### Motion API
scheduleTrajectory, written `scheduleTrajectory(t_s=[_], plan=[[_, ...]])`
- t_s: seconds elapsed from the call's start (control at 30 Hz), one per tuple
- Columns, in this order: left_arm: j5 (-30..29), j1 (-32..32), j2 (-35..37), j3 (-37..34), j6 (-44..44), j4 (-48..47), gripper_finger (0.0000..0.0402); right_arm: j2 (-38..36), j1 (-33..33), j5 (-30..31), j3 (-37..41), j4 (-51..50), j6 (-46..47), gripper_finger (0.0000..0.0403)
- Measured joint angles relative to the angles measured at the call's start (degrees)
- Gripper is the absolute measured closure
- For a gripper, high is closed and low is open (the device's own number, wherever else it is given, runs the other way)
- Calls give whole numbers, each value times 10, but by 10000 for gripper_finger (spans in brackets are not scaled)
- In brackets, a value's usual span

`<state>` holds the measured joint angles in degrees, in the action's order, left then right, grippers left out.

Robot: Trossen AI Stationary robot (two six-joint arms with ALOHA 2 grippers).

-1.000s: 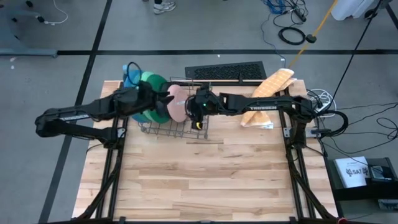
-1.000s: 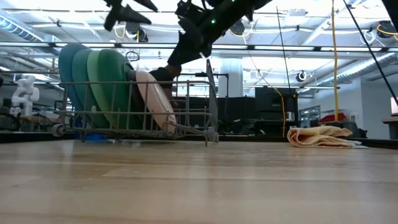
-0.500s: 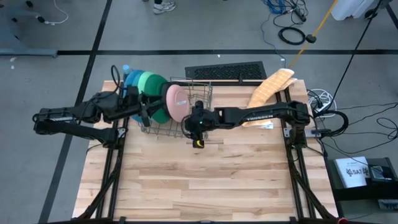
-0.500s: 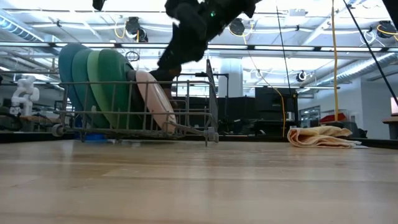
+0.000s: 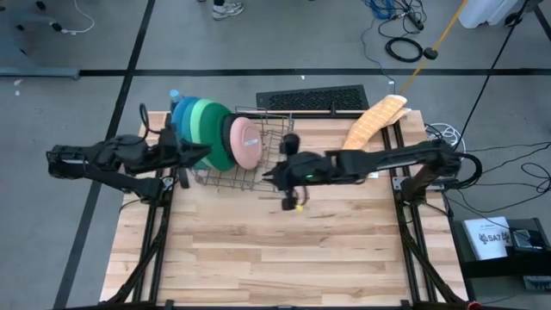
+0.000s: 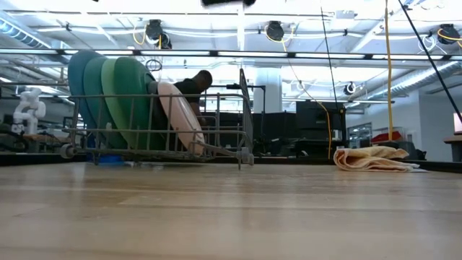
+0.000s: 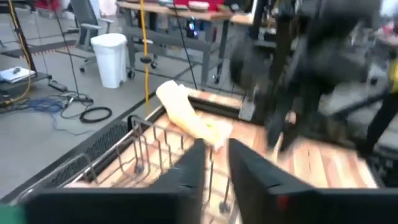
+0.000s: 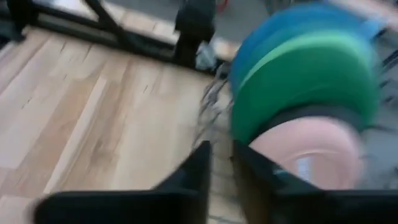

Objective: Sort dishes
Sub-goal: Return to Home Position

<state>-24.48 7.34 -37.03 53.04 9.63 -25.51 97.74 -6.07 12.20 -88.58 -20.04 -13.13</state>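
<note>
- Six plates are standing on edge, side by side, in the grey wire rack (image 5: pixel 274 136) at the far side of the table (image 5: pixel 284 250). The order runs two blue plates (image 5: pixel 182 110), light green plate (image 5: pixel 201 116), dark green plate (image 5: pixel 220 148), black plate (image 6: pixel 156 115), then pink plate (image 5: pixel 245 142).
- The pink plate is leaning at the open end of the row, with empty slots beside it. From above, the black plate is all but hidden between its neighbours.
- No dish is lying loose on the table in any view, so the sorting itself is looking finished. Judging by that, parking the arms is all that is left.
- The left gripper (image 5: pixel 200 154) is hovering just beside the rack's near corner, close to the green plates. Its fingers (image 7: pixel 186 171) are sitting close together with only a thin slit between them, and they are carrying nothing.
- The right gripper (image 5: pixel 272 177) is hanging over the rack's near right corner. Its fingers (image 8: pixel 193 177) are likewise nearly together and empty.
- A crumpled tan towel (image 5: pixel 375 116) is lying well clear, near the table's far right corner.
</note>
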Motion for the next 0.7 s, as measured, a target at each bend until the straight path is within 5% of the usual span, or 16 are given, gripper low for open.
scheduleTrajectory(t_s=[0.1,0.23,0.5,0.7], plan=[[-8,18,25,0,-17,-40,388,-42,-10,15,1,-12,-15,391],[-16,40,71,-30,-40,-35,398,-102,-12,16,77,45,-12,398],[11,65,218,-231,-66,152,400,-301,-33,16,435,384,10,402],[18,81,258,-321,-80,176,401,-451,-44,29,647,537,33,402]])
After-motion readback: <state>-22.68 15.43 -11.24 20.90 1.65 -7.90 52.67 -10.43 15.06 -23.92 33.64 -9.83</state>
